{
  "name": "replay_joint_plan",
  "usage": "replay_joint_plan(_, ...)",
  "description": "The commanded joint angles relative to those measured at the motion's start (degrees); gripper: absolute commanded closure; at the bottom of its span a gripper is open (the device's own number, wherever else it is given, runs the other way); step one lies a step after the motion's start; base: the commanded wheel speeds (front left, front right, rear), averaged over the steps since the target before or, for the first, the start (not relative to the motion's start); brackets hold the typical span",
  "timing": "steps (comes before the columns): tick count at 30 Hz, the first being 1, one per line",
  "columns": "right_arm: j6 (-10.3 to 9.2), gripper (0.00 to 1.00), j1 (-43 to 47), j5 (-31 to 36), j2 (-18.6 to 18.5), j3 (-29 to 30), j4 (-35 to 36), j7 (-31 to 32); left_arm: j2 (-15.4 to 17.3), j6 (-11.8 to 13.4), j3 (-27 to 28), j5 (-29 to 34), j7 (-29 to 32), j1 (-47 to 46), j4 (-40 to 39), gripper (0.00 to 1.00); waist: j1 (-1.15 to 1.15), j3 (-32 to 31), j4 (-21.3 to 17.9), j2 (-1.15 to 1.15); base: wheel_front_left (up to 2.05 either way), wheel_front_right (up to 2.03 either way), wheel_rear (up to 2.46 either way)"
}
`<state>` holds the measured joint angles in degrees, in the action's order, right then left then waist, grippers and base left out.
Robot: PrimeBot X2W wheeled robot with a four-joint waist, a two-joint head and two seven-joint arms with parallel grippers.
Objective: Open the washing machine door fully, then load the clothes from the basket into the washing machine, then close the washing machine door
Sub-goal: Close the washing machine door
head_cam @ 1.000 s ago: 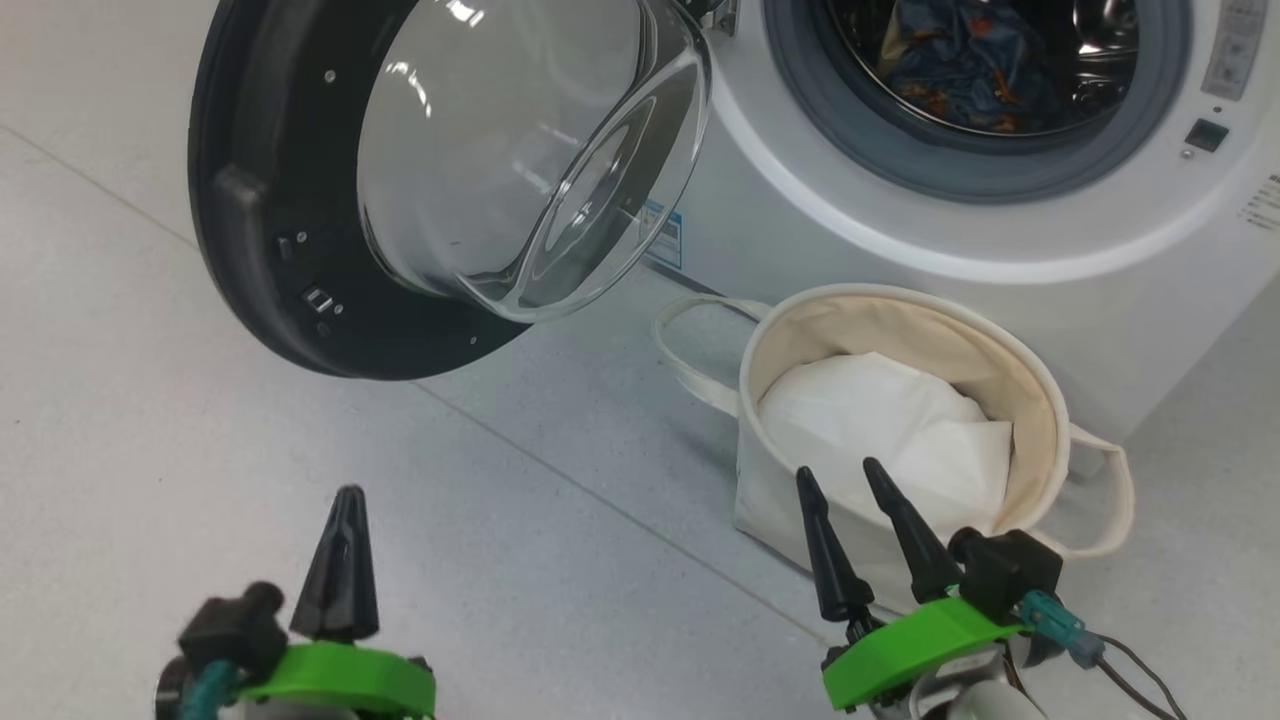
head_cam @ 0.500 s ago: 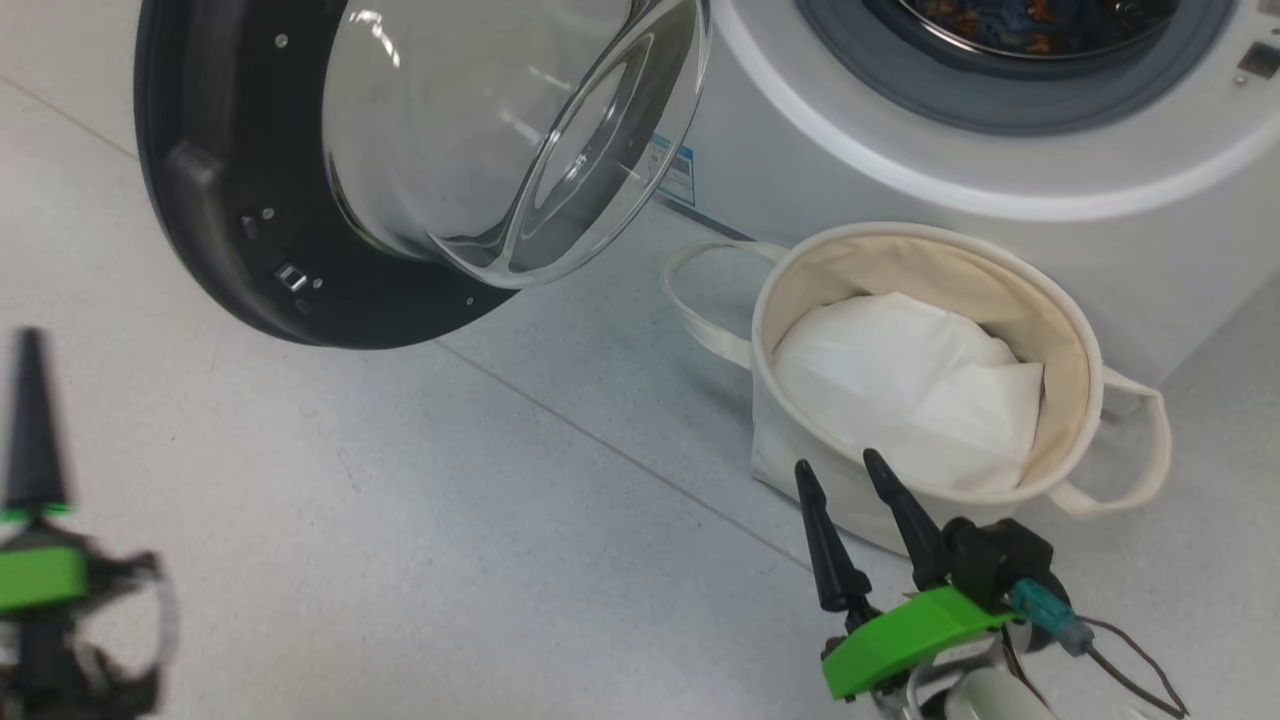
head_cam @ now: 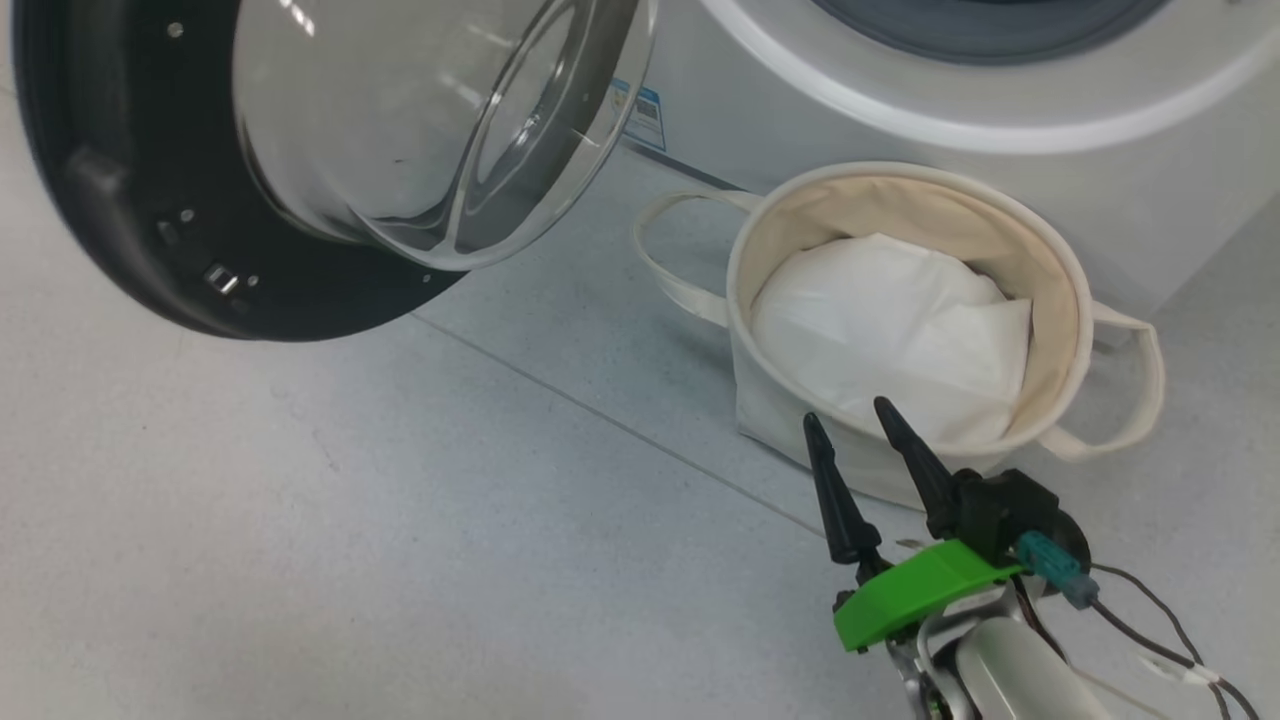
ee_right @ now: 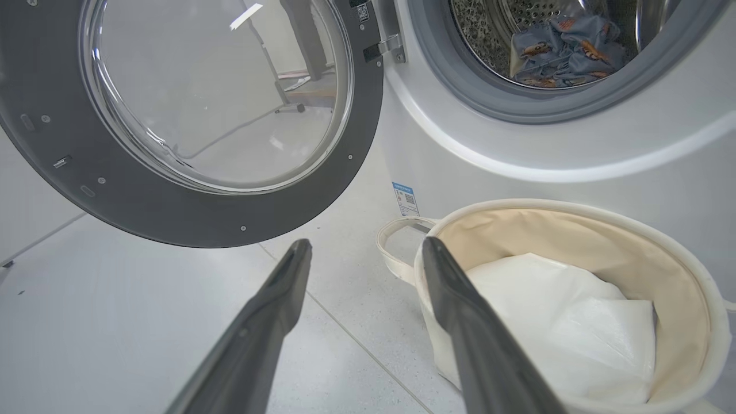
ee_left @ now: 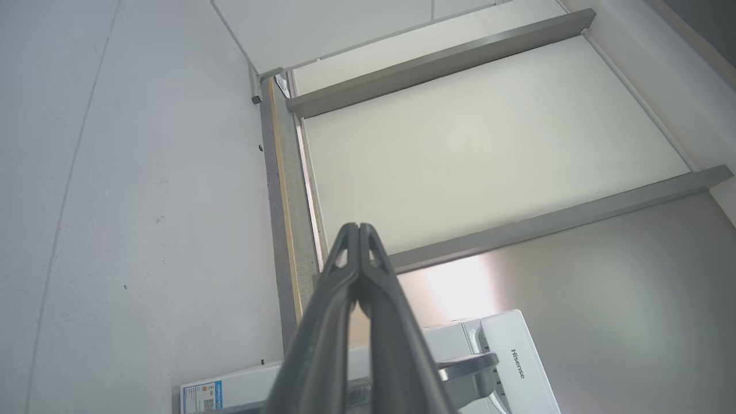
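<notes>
On the floor (head_cam: 400,560), your basket (head_cam: 1060,270) holds only padding (head_cam: 890,320); clothes (ee_right: 566,49) are loaded, door (head_cam: 100,200) not yet closed. Left end effector (ee_left: 359,227) together, right end effector (head_cam: 844,410) apart.

We see a white washing machine (ee_right: 517,149) with a grey-rimmed opening (ee_right: 434,66), its door (head_cam: 100,230) glossy black around clear glass, clothes (ee_right: 566,52) blue with orange-brown print, a cream basket (head_cam: 900,210), a plain white sheet (head_cam: 890,320), a pale grey speckled floor (head_cam: 400,520), right gripper (head_cam: 846,412) black on green.
</notes>
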<state>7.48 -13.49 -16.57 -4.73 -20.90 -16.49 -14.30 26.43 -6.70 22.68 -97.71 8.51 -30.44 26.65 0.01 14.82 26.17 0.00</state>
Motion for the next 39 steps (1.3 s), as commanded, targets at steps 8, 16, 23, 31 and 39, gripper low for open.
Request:
replay_joint_plan(8, 0.01, 0.0, -3.2, 0.7, -0.8, -1.65, 1.45, -0.7, 10.0, 0.45, 0.65, 0.62, 3.29, -11.89, 18.6, 1.0, -0.01, 2.81, -4.27, 0.0, 0.0, 0.0, 0.0)
replay_joint_plan(16, 0.01, 0.0, -3.53, 0.95, -1.44, -0.92, 1.63, -0.7, 10.11, -0.55, -2.0, 1.45, 8.02, -15.81, 25.21, 1.0, -0.01, 3.84, -6.89, 0.0, 0.0, 0.0, 0.0)
replay_joint_plan(23, 0.01, 0.0, -3.14, 1.12, -1.38, -0.28, 1.94, -0.7, 9.2, -0.75, -4.0, 2.01, 12.1, -18.42, 27.12, 1.0, -0.01, 4.52, -8.36, 0.0, 0.0, 0.0, 0.0)
replay_joint_plan(31, 0.01, 0.0, -3.07, 1.21, -1.17, 0.06, 2.1, -0.7, 8.39, -0.78, -5.14, 1.87, 16.93, -19.3, 25.74, 1.0, -0.01, 4.84, -9.45, 0.0, 0.0, 0.0, 0.0)
replay_joint_plan(39, 0.01, 0.0, -2.66, 1.06, -0.51, 0.41, 2.0, -0.7, 7.46, -0.78, -6.24, 2.25, 20.74, -18.29, 23.63, 1.0, -0.01, 4.1, -10.25, 0.0, 0.0, 0.0, 0.0)
